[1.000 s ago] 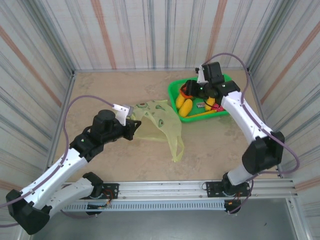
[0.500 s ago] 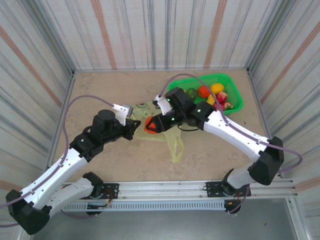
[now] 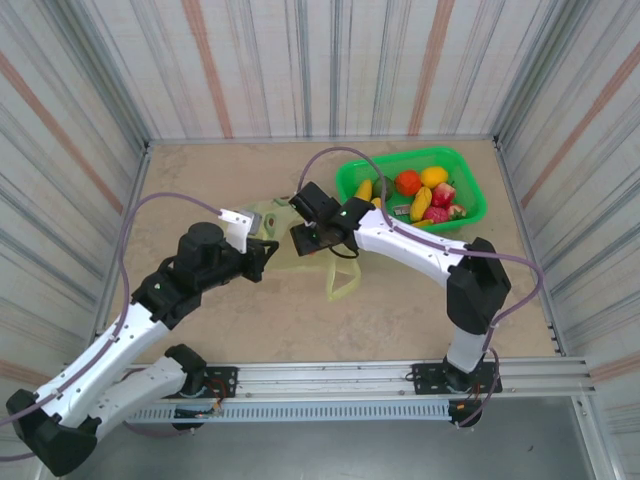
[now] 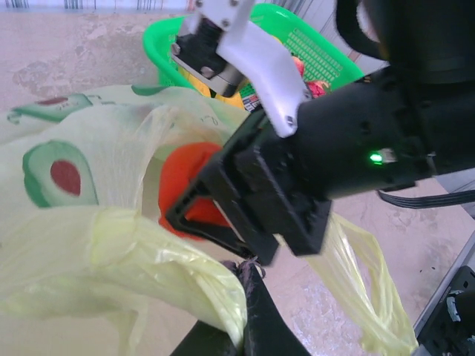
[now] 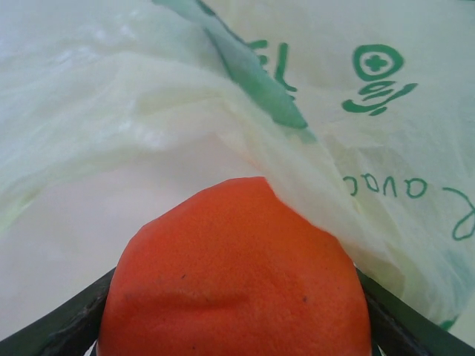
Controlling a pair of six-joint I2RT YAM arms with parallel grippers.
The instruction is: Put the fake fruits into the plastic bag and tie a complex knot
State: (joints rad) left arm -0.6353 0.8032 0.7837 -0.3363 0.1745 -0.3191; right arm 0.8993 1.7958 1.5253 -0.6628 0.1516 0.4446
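**Room.** One beige tabletop point(image 3: 200, 170), fenced left, far and right by corrugated striped walls point(image 3: 300, 60). I see open surface at the far left and across the near right.

**Basket.** One rigid bright green mesh basket point(image 3: 455, 158), far right, close to the right wall. In it I count four long yellow fruits point(image 3: 365, 190), one orange-red round fruit point(image 3: 407, 182), one yellow lemon point(image 3: 433, 176) and three pink-red fruits point(image 3: 443, 195). The part behind the right arm I cannot count.

**Bag.** One thin translucent pale yellow-green plastic bag point(image 4: 119, 133), crumpled mid-table, with one loop handle point(image 3: 340, 282) trailing toward the near edge.

**Grippers.** Two.
- The left gripper point(image 3: 262, 252) is clamped on the bag's bunched rim.
- The right gripper point(image 3: 303, 240) is opening its jaws around one glossy orange round plastic fruit point(image 5: 234, 274), which sits at the bag's mouth with a fold draped over it.
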